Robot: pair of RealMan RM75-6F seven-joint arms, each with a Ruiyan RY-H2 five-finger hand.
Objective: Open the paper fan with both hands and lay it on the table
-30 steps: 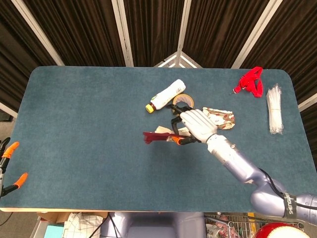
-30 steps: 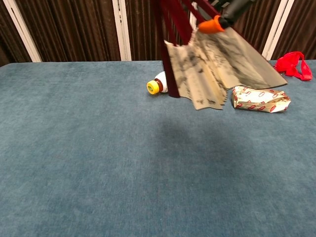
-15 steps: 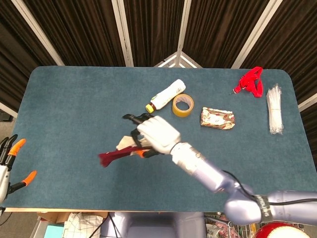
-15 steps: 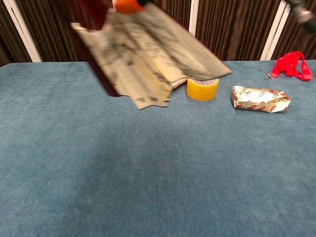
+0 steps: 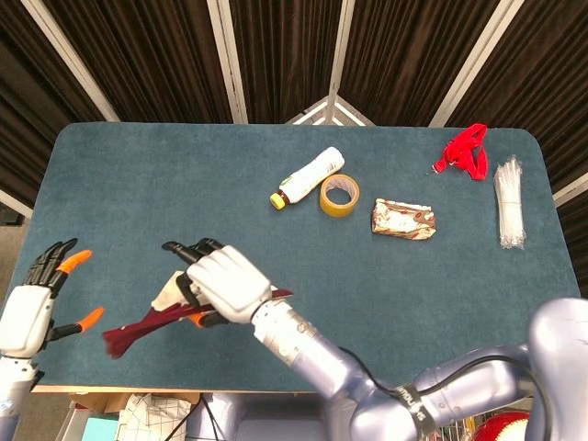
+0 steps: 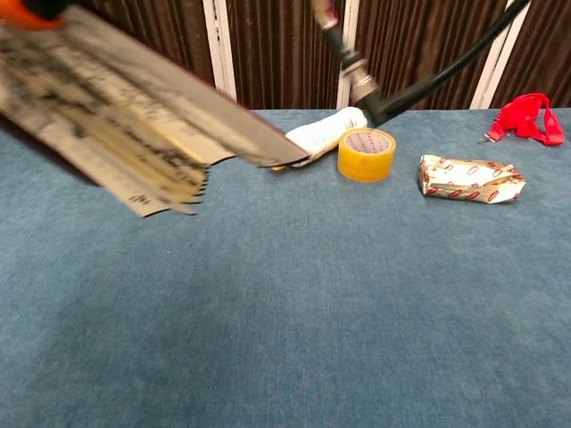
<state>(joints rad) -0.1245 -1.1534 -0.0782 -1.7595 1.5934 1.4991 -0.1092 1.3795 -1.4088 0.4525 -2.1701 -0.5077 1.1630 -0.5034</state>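
- Right hand (image 5: 225, 285) grips the partly opened paper fan with dark red ribs (image 5: 152, 317), held above the blue felt-covered bench (image 5: 138, 193), well left of the yellow tape roll (image 5: 339, 195).
- Left hand (image 5: 32, 303), fingers spread and holding nothing, is just left of the fan, apart from it.
- White plastic bottle (image 5: 308, 175) lies touching the tape roll; patterned wrapped packet (image 5: 402, 220) lies right of the roll.

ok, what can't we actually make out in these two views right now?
- Paper fan, head view: the right hand covers its middle, so the grip is hidden; chest view shows it motion-blurred and cut off by the left and top edges.
- Left hand: cut by the left edge in the head view.
- Bottle, chest view: the fan hides its cap end.
- White bundle, head view: too small to identify.
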